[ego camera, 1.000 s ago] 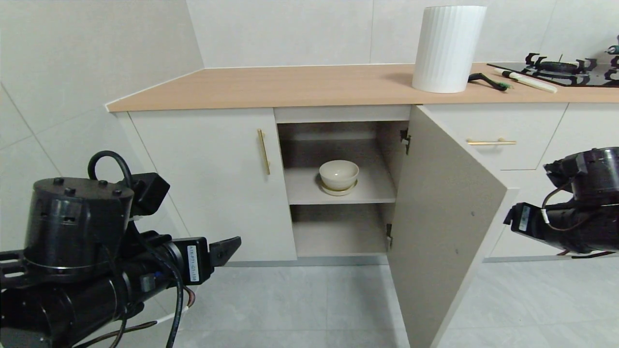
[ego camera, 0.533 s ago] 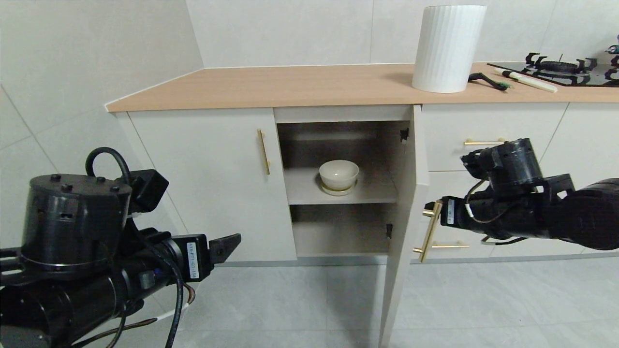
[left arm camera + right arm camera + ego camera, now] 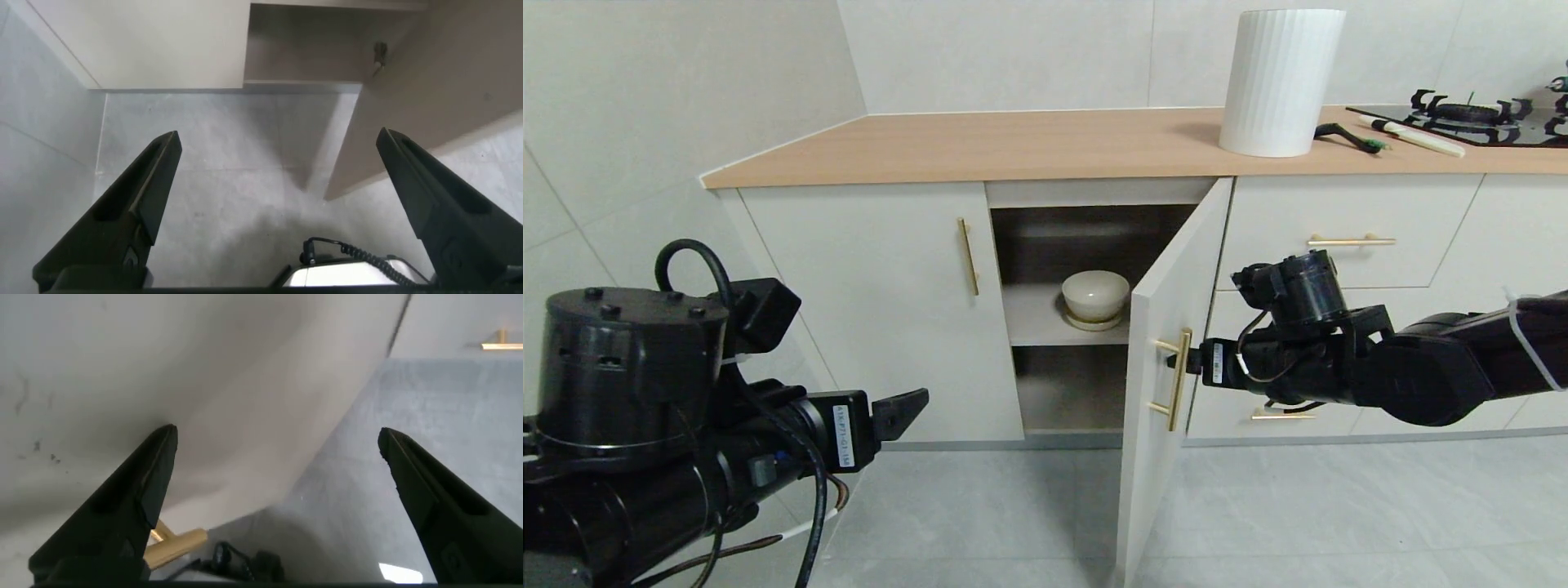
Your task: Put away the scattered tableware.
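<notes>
Holds right gripper (image 3: 1194, 360) by the gold handle (image 3: 1176, 380) of the half-open cabinet door (image 3: 1168, 310), fingers apart — left gripper (image 3: 279, 140) low, spread wide too — bowl (image 3: 1095, 294) on the shelf (image 3: 1037, 320).

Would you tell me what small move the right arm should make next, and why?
Probably push the door shut with the right gripper: the bowl already sits inside, and the door stands half open with the gripper by its handle.

I see a small white sticker (image 3: 843, 441) on my left arm (image 3: 645, 498) and another sticker (image 3: 1214, 365) on my right arm (image 3: 1421, 380). Their print is too small for me to read.
</notes>
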